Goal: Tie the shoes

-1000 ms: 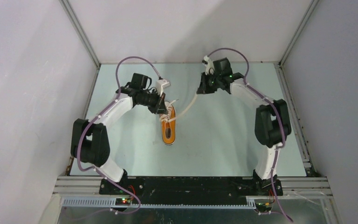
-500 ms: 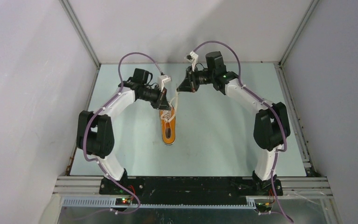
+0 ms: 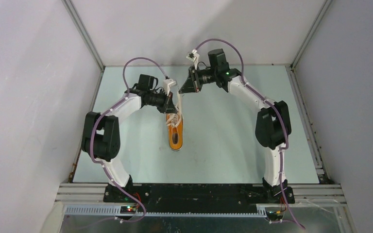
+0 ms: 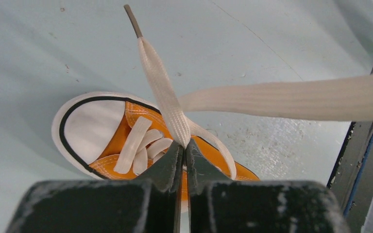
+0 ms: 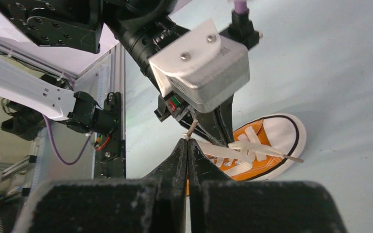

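Observation:
The orange shoe (image 3: pixel 175 136) lies on the table with its white toe cap (image 4: pixel 90 127) pointing away from the arm bases. My left gripper (image 3: pixel 174 110) hangs just over the tongue, its jaws (image 4: pixel 183 144) pinched on one white lace (image 4: pixel 161 90) that ends in a grey tip. My right gripper (image 3: pixel 180 91) is close behind it, beyond the toe. It is shut (image 5: pixel 187 141) on the end of the other lace (image 4: pixel 291 99), whose tip pokes out past the jaws. That lace stretches taut from the shoe (image 5: pixel 272 141) up to the right gripper.
The pale green table (image 3: pixel 233 141) is boxed in by white walls and aluminium frame rails (image 3: pixel 303 121). The left wrist's white camera housing (image 5: pixel 204 63) sits right in front of the right gripper. A black rail (image 4: pixel 364 160) shows at the front edge.
The right gripper has swung left and up with its lace, from the right of the shoe to just behind the left gripper. The shoe has not moved.

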Controlling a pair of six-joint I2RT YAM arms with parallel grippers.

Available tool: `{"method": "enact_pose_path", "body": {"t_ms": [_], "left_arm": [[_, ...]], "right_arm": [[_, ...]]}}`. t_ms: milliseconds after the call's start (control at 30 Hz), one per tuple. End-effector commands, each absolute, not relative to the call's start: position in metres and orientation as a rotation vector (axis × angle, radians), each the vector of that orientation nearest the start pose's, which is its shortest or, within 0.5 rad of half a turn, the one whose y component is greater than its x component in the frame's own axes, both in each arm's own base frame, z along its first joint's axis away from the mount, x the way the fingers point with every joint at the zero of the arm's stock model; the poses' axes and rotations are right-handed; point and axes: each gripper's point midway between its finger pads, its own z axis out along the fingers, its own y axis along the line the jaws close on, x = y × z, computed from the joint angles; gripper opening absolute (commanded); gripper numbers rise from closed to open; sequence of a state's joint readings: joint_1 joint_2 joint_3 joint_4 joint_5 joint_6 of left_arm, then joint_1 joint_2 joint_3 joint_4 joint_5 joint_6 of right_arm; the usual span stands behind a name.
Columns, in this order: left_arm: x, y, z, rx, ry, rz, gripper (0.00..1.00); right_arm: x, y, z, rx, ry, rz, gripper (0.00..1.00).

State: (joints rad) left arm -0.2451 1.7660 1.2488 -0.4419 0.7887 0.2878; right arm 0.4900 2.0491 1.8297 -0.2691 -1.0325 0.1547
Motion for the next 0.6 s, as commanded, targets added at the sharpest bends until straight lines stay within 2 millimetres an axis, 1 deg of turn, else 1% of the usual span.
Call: {"method": "enact_pose_path", "body": {"t_ms": [0, 133, 300, 400, 567], "left_arm": [[0.375, -0.212, 0.146, 0.959, 2.015, -0.900, 0.08], [0.377, -0.216, 0.152, 0.989, 1.961, -0.911, 0.09], [0.382, -0.222, 0.157, 1.007, 1.929, -0.920, 0.09], [0.382, -0.225, 0.162, 1.028, 1.903, -0.927, 0.14], [0.375, -0.228, 0.162, 1.093, 1.868, -0.923, 0.24]], "right_arm": [[0.380, 0.381, 0.248, -0.997, 1.856, 1.513, 0.00], [0.380, 0.383, 0.243, -0.993, 1.872, 1.518, 0.00], [0.380, 0.385, 0.242, -0.986, 1.878, 1.531, 0.00], [0.383, 0.384, 0.240, -0.965, 1.889, 1.533, 0.00], [0.387, 0.387, 0.233, -0.943, 1.913, 1.514, 0.00]]}}
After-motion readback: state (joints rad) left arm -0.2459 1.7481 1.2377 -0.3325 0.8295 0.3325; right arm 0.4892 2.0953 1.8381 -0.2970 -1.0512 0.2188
